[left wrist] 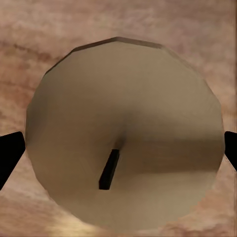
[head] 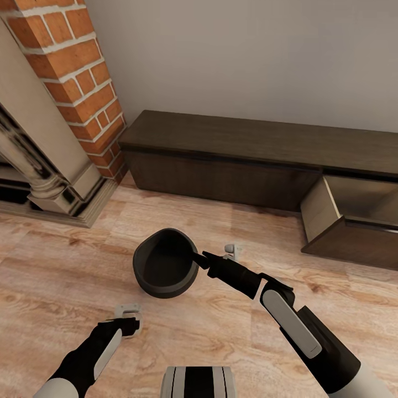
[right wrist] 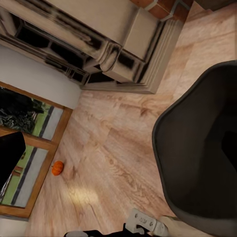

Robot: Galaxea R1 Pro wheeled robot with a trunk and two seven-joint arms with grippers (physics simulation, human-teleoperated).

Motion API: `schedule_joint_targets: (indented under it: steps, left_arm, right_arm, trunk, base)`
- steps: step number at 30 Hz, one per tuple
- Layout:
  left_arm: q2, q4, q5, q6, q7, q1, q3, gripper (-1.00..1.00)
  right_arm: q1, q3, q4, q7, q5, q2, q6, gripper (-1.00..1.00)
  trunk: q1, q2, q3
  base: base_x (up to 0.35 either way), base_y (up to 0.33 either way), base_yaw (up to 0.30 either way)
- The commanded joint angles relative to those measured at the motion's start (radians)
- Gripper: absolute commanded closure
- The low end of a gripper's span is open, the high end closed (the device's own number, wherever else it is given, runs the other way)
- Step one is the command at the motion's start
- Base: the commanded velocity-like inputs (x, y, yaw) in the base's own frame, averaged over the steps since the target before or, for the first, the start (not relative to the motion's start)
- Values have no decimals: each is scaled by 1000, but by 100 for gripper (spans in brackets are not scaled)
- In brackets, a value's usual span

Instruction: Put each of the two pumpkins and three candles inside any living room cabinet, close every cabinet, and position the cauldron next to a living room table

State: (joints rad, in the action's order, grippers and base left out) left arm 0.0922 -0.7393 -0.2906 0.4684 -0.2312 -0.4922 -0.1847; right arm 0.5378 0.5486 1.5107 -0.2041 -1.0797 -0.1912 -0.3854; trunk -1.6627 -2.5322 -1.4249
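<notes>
The black cauldron [head: 165, 270] hangs above the wooden floor, and my right gripper [head: 200, 258] is open at its right rim. In the right wrist view the cauldron [right wrist: 202, 148] shows dark, and a small orange pumpkin [right wrist: 57, 168] lies far off on the floor by a window. A tan candle [left wrist: 123, 133] with a dark wick sits end-on between my left fingertips [left wrist: 10, 155], which touch its sides. My left gripper [head: 128, 316] is low at the front and hides the candle in the head view. The dark-brown cabinet [head: 221, 145] runs along the wall.
One cabinet drawer [head: 354, 224] at the right stands pulled open, showing pale wood sides. A brick chimney [head: 77, 72] and the ornate fireplace surround [head: 38, 166] stand at the left. Bare wood floor [head: 66, 265] lies around the cauldron.
</notes>
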Motion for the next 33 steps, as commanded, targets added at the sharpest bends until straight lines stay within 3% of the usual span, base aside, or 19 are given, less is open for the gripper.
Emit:
schedule_joint_targets:
  steps: [1,7,8,14,33]
  left_arm:
    - [1,-2,-16,2,-8,0,-6,-100]
    - [1,-2,-16,2,-8,0,-6,-100]
    - [1,-2,-16,2,-8,0,-6,100]
    - [1,-2,-16,-36,-7,0,-9,100]
    - [1,-2,-18,-40,-1,0,-9,100]
  right_arm:
    - [1,0,0,0,-6,-1,-3,-100]
    - [1,0,0,0,-6,0,-3,-100]
    - [1,1,0,0,-6,0,-3,-100]
    - [1,0,0,0,-6,0,-3,-100]
    - [1,1,0,1,-6,0,-3,-100]
  trunk:
    - [0,0,-1]
    - [0,0,-1]
    - [0,0,-1]
    - [0,0,-1]
    - [1,0,3]
  base:
    - [0,0,0]
    - [0,0,0]
    - [0,0,0]
    - [0,0,0]
    - [0,0,0]
